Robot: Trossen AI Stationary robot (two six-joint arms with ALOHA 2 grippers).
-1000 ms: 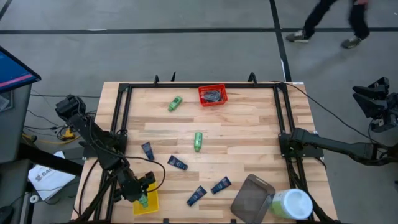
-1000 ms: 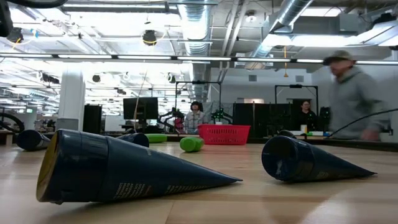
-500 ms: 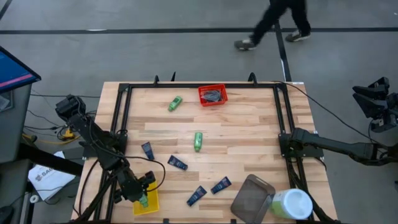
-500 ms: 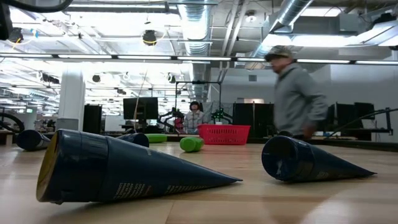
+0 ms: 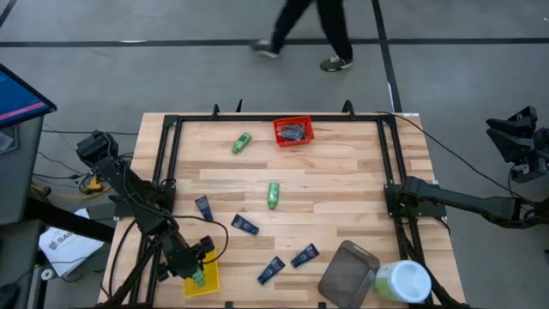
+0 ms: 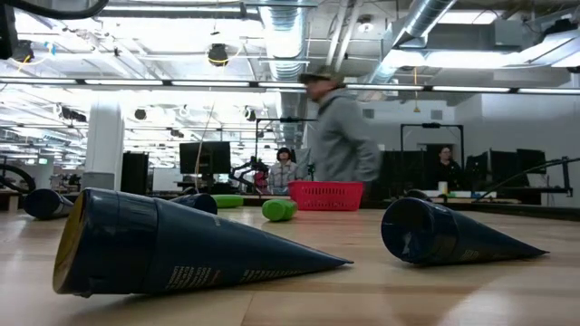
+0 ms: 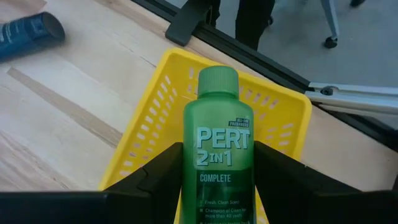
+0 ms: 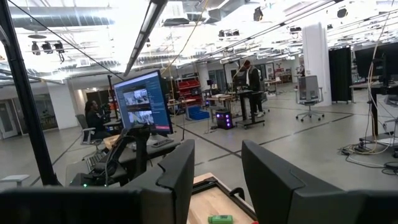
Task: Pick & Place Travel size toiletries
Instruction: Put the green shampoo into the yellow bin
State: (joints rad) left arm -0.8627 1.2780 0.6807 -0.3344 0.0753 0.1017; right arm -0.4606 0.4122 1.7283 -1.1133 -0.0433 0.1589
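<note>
My left gripper (image 5: pixel 196 266) is at the table's near left corner, shut on a bright green bottle (image 7: pixel 216 149) over the yellow basket (image 7: pixel 292 112). Two more green bottles (image 5: pixel 241 142) (image 5: pixel 273 194) lie on their sides on the wood. Several dark blue tubes (image 5: pixel 203 207) (image 5: pixel 244 225) (image 5: pixel 271 269) (image 5: pixel 304 256) lie flat nearer the near edge; two of these tubes (image 6: pixel 181 244) (image 6: pixel 453 235) fill the low view. My right gripper (image 8: pixel 217 168) is only partly open and stays off the table's right side (image 5: pixel 515 142). My left gripper pinches the green bottle by the lower part of its body (image 7: pixel 193 171), one finger (image 7: pixel 155 177) on each side. The bottle lies along the fingers, its cap (image 7: pixel 217 81) pointing away from the wrist, above the yellow basket. Whether it touches the basket's floor I cannot tell.
A red basket (image 5: pixel 292 131) with dark things in it stands at the far edge. A grey container (image 5: pixel 347 273) and a big pale green and white tub (image 5: pixel 401 281) sit at the near right corner. Black frame rails (image 5: pixel 167 154) (image 5: pixel 390 154) run along both sides. A person walks beyond the far edge.
Neither arm nor any toiletry has moved. The person beyond the far edge has walked from the right toward the left.
</note>
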